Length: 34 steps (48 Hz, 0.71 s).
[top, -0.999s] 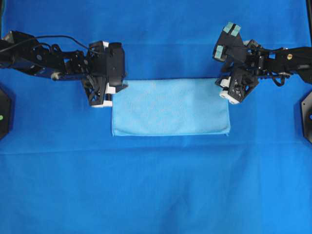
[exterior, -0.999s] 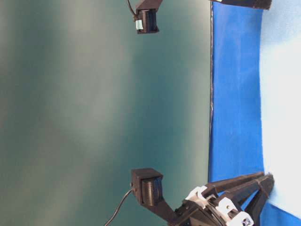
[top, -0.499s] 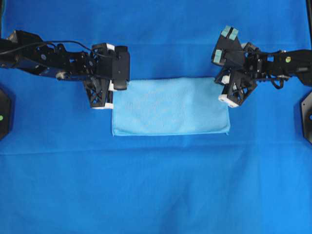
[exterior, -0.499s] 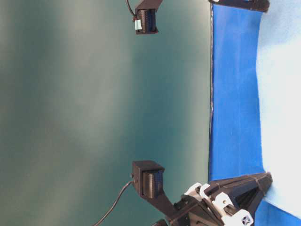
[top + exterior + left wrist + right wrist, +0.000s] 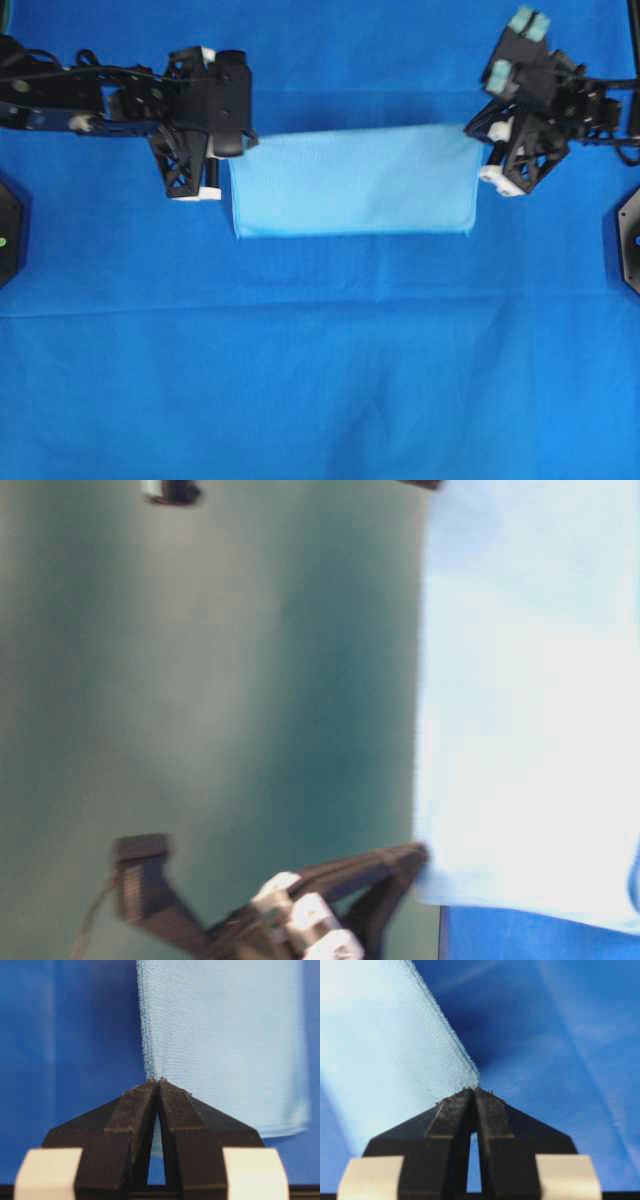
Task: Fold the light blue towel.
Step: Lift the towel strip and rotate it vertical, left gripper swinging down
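Observation:
The light blue towel (image 5: 355,180) is a folded rectangle held up by its two far corners, its near edge trailing toward the table. At the far left corner my left gripper (image 5: 236,148) is shut on the hem; the left wrist view shows the gripper (image 5: 158,1081) pinching the towel (image 5: 225,1035). The far right corner is in my right gripper (image 5: 482,138), also shut. In the right wrist view that gripper (image 5: 474,1089) has the towel's (image 5: 385,1045) corner between its tips. The table-level view shows the towel (image 5: 530,730) hanging, blurred by motion.
A large royal-blue cloth (image 5: 320,380) covers the whole table under the towel. Black fixtures sit at the left edge (image 5: 8,230) and the right edge (image 5: 630,235). A dark green backdrop (image 5: 200,680) fills the table-level view.
Both grippers closed on the towel's far corners and rose toward the far side. The towel's far edge lifted, and its near edge slid away from the front.

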Available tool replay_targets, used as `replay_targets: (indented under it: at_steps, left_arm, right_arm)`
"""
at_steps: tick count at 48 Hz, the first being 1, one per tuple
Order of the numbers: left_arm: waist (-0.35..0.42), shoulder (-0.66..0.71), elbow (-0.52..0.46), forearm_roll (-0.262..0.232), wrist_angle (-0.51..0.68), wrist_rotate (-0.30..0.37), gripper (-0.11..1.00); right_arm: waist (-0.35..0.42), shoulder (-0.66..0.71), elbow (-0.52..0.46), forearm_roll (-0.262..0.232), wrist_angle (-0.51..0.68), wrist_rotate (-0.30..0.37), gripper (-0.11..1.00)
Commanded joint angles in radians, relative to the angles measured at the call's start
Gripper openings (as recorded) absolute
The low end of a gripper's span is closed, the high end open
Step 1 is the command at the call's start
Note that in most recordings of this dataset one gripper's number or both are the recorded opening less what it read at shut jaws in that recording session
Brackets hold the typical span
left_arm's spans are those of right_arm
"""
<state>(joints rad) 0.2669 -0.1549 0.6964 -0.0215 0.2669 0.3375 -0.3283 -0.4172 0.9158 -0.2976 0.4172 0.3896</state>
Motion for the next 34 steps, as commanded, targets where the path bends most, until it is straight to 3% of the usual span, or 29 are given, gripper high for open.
replay_targets:
  at_steps: [1,11,34]
  left_arm:
    - [0.002,-0.052,-0.028,0.000,0.009,0.002,0.01]
    - [0.002,-0.130,-0.071,0.000,0.083,0.002,0.01]
    - [-0.023,-0.144,-0.063,0.000,0.097,-0.026,0.01]
  right_arm:
    - [0.005,-0.066,-0.029,-0.002,0.037,-0.003,0.02]
    - [0.035,-0.147,-0.080,-0.002,0.109,-0.015,0.02]
    - [0.041,-0.132,-0.107,-0.006,0.127,-0.018,0.02]
